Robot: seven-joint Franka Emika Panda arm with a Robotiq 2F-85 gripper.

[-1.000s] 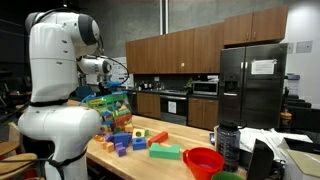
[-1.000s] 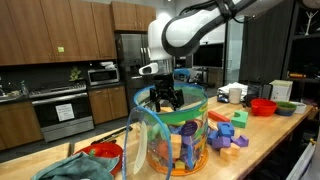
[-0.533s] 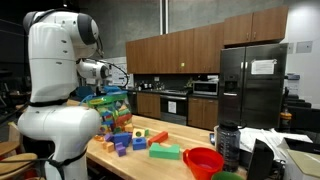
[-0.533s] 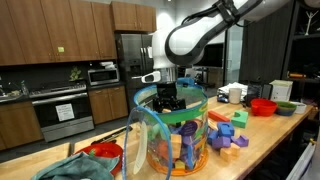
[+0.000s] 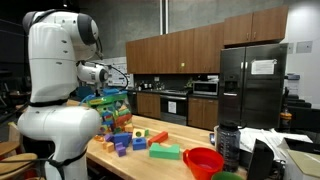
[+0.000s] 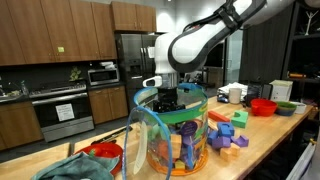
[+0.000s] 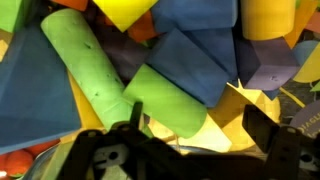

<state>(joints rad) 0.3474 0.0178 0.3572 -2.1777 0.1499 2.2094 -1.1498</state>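
Note:
A clear plastic tub [image 6: 150, 140] full of coloured foam blocks stands on the wooden counter; it also shows beside the robot's body as the tub [image 5: 110, 108]. My gripper [image 6: 168, 100] reaches down through the tub's mouth and hangs just above the blocks. In the wrist view my gripper [image 7: 200, 125] is open, its dark fingers [image 7: 265, 125] wide apart with nothing between them. Right below it lie a light green block [image 7: 170, 100] and a yellow block [image 7: 235, 115]. A green cylinder [image 7: 85, 70] and blue blocks [image 7: 190, 55] lie around them.
Loose blocks [image 6: 228, 135] are scattered on the counter beside the tub, also seen as blocks [image 5: 135, 140]. A red bowl [image 5: 204, 160] and a flat green block [image 5: 165, 152] lie further along. Another red bowl [image 6: 100, 158] sits near the tub. Kitchen cabinets and a fridge stand behind.
My gripper has sunk lower into the tub, from above its rim to just over the blocks. Its jaws stayed open.

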